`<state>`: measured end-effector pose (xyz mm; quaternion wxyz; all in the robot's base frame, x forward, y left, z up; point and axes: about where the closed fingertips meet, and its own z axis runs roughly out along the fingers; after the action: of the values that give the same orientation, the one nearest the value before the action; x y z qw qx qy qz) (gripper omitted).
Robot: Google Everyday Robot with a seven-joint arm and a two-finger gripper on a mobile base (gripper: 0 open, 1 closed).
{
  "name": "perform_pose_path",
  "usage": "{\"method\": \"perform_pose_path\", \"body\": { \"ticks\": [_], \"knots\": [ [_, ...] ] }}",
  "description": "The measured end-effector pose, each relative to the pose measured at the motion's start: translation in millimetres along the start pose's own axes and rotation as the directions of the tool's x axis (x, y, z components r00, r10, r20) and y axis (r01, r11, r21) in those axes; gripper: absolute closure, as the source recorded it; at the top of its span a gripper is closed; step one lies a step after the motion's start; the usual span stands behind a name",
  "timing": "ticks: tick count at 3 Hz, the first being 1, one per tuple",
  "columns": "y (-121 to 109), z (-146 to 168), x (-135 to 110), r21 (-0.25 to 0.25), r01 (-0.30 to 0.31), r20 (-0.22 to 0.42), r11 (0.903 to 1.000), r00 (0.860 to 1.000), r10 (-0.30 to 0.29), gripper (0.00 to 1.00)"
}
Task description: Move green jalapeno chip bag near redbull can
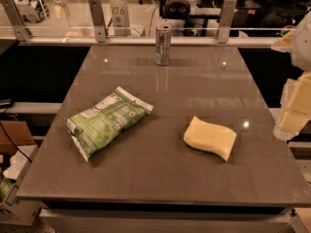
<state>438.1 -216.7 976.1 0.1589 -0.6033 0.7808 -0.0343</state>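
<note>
a: which step?
b: pre-grasp; not yet reaching. near left: bag [106, 122], flat. far middle: can [163, 44], upright. well apart.
a: next?
b: go left, grip bag, carry far, set down beside can without tipping it.
a: gripper [297, 100]?
b: right edge, cut off, blurred. open or shut: cannot tell.

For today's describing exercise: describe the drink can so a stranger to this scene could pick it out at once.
Start at the grey table and go to the middle of its far edge. There stands the redbull can, upright: the only metal thing, unlike the flat green jalapeno chip bag and yellow sponge nearer the front. The gripper hangs at the picture's right edge.
</note>
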Motion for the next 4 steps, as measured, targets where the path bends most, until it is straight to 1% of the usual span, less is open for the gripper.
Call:
{"method": "perform_pose_path", "body": {
  "ticks": [1, 2, 3, 4],
  "knots": [
    [0.0, 0.0, 0.0, 0.000, 0.000, 0.000, 1.0000, 1.000, 0.000, 0.00],
    [-5.4, 9.3, -25.9, -0.004, 0.032, 0.045, 0.9995, 0.998, -0.032, 0.00],
    [-11.0, 26.5, -60.4, -0.028, 0.062, 0.106, 0.9977, 0.993, -0.059, 0.00],
    [-11.2, 45.0, -94.0, -0.049, 0.087, 0.152, 0.9951, 0.985, -0.078, 0.00]
  ]
}}
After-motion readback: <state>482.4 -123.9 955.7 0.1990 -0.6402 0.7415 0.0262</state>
